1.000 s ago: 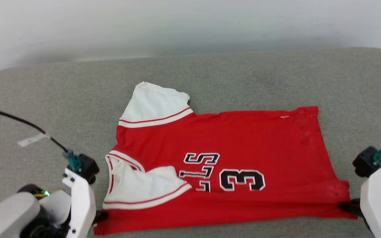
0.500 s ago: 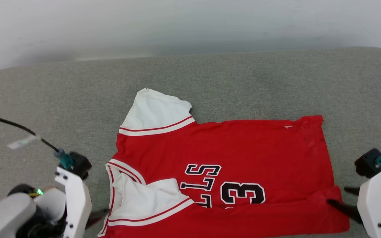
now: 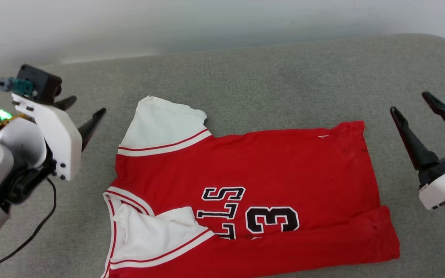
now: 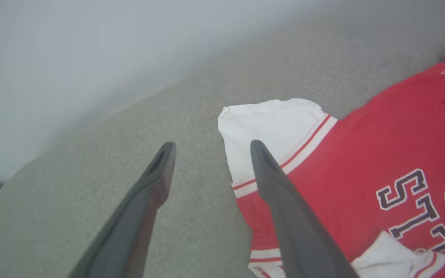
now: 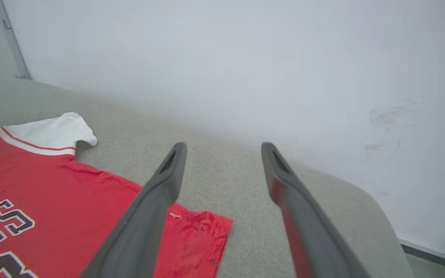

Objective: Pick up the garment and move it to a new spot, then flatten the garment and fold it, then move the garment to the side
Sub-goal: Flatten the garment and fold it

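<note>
The left end effector and right end effector have just released the shirt, jaws spread, leaving its near edge folded.

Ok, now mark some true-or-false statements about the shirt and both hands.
1. The red jersey-style T-shirt with white sleeves lies on the grey fabric surface. True.
2. The left hand is shut on a sleeve. False: it is open, holding nothing.
3. The right hand is open, off the T-shirt. True.
4. The chest number reads 7. False: it reads 3.
</note>
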